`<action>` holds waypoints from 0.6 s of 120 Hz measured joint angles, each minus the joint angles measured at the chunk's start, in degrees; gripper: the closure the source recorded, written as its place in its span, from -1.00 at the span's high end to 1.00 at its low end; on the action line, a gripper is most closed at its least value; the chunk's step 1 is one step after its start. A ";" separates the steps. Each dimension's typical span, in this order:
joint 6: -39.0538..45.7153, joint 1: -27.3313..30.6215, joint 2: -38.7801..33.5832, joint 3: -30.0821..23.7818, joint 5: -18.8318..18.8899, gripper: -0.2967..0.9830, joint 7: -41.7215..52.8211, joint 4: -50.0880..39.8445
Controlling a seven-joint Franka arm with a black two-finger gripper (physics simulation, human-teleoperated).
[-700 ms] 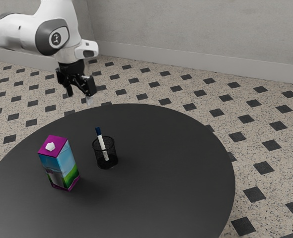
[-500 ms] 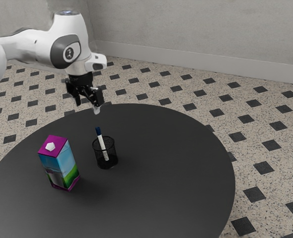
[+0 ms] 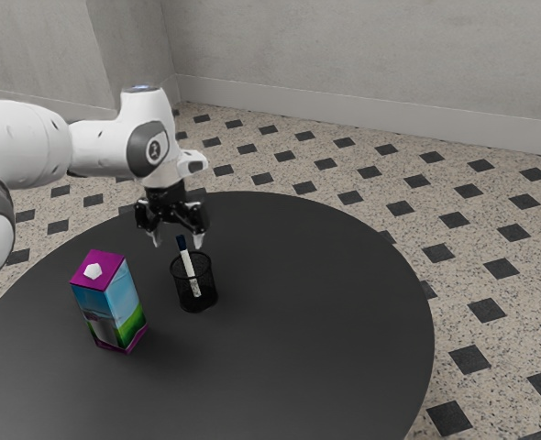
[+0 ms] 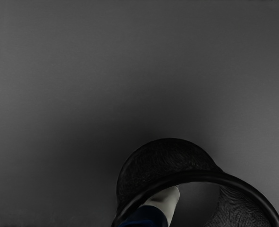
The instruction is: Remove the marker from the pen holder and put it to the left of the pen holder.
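hovering near the pen holder (image 3: 194, 298), we have our gripper (image 3: 177, 240) widely open, with nothing gripped. the marker (image 3: 189, 266) is leaning inside the holder, and its blue cap rises above the rim.

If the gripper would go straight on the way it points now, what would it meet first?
Most likely the marker, cap first: it sticks up from the pen holder, seemingly beneath the open gripper. Depth is unclear, so a jaw might meet the holder's rim instead.
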 joint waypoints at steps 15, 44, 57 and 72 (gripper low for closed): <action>-0.65 0.07 2.40 1.52 -2.14 0.54 -3.69 1.94; -1.74 0.49 5.03 1.72 -4.86 0.54 -8.17 5.84; -1.67 0.50 4.79 1.43 -5.44 0.54 -7.18 5.56; -1.70 0.50 4.49 1.48 -6.06 0.54 -5.03 5.18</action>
